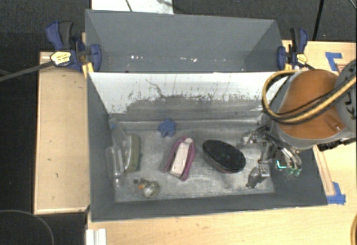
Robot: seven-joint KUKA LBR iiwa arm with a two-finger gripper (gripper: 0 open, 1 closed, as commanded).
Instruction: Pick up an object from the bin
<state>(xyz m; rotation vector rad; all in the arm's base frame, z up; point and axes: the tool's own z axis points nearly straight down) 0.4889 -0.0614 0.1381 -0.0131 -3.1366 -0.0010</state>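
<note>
My gripper (257,174) hangs low over the right end of the bin floor, its fingers pointing down with nothing between them. Just to its left lies a black oval brush (223,155), a short gap away from the fingers. Further left rests a pink and white bottle-like thing (182,158), tilted on its side.
A small blue piece (166,127) lies by the back wall. At the left end sit a clear plastic item with a green part (124,155) and a small round metallic thing (147,187). The arm's orange cover and cables overhang the bin's right wall.
</note>
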